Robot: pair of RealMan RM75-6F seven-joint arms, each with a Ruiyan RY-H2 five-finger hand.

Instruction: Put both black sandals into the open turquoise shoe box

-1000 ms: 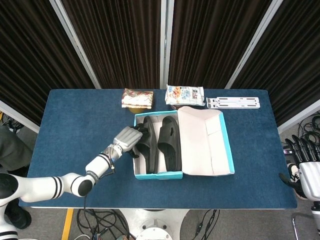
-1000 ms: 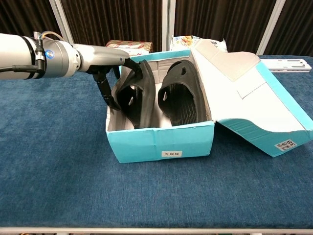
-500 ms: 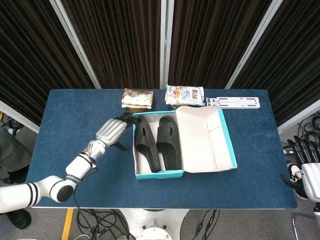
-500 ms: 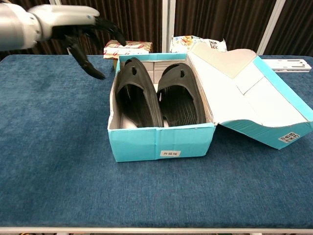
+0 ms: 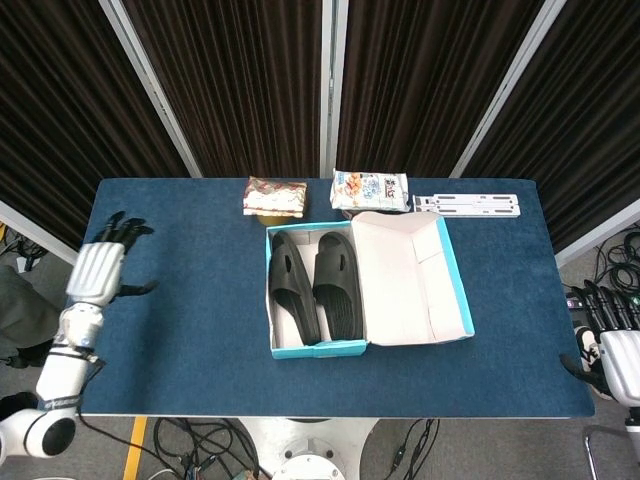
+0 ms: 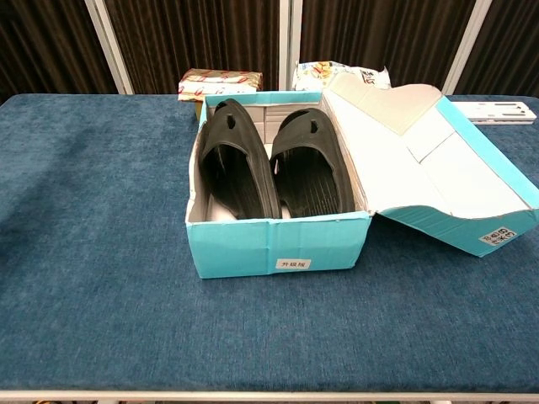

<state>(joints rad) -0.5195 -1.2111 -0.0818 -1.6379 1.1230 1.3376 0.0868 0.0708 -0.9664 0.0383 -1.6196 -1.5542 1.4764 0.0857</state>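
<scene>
Both sandals sit side by side inside the box [image 6: 278, 244], a rectangular turquoise cardboard carton with a pale lining and a small white label on its front wall. The left sandal [image 5: 293, 285] and the right sandal [image 5: 336, 283] are matte black moulded slides with broad rounded straps and ribbed footbeds; in the chest view they touch along their inner edges, straps toward the far wall. The lid [image 5: 412, 285] is hinged open to the right and lies tilted outward, showing its plain pale inner face with a turquoise rim. The left hand [image 5: 98, 270] hovers at the table's left edge, well apart from the box, which lies off to the right of its fingertips; its dark fingers [image 5: 122, 228] are spread apart and hold nothing, and its back is a ridged silver-white shell. The right hand [image 5: 610, 335] shows only partly at the frame's right edge, off the table [image 5: 180, 330] and far from the lid; its dark fingers point upward with nothing visible in them, but whether they are fully apart cannot be told. The table is covered in a deep blue, carpet-like textured cloth. Beyond the box, along the far edge, lie a crinkled reddish packet [image 5: 274, 195], a glossy white-and-blue bag [image 5: 370, 189] and a flat white slotted bracket [image 5: 467, 205]. Dark pleated curtains hang behind.
</scene>
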